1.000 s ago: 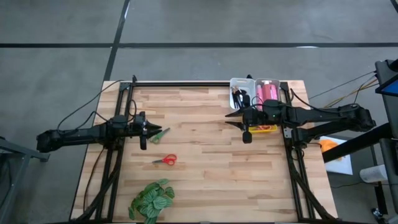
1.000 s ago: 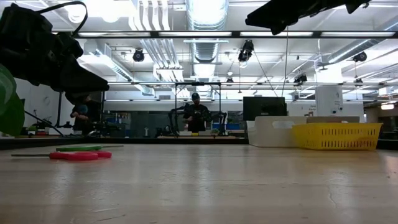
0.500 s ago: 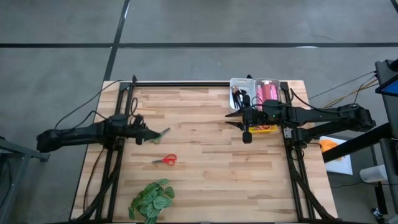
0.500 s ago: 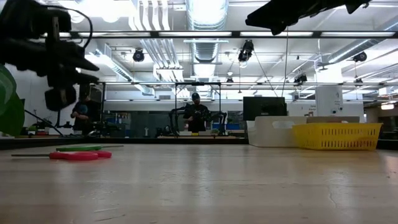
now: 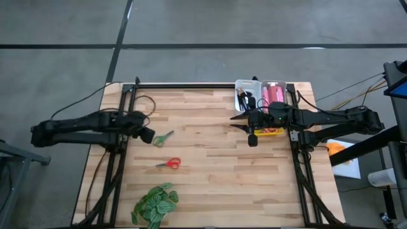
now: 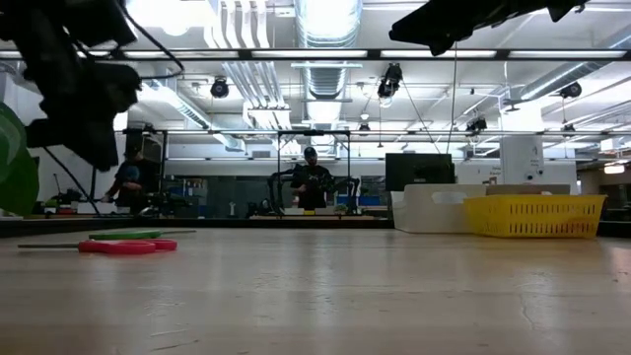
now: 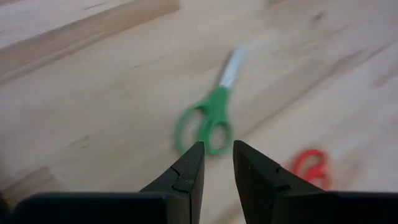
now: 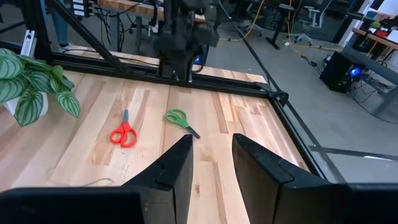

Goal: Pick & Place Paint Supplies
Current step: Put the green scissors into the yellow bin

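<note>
My left hand (image 5: 147, 134) hangs above the wooden surface (image 5: 210, 184), just beside the green scissors (image 5: 163, 137). Its fingers (image 7: 186, 177) are only a little apart and hold nothing; the green scissors lie flat in front of them. The red scissors (image 5: 169, 163) lie near, closer to the plant (image 5: 154, 204). My right hand (image 5: 252, 136) waits beside the white bin (image 5: 240, 84) with pink tubes (image 5: 275, 94), fingers a bit open, empty.

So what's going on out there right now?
Left claw open over green scissors. Right claw open, empty, by the bins. Red scissors waiting. Nothing blocking.
</note>
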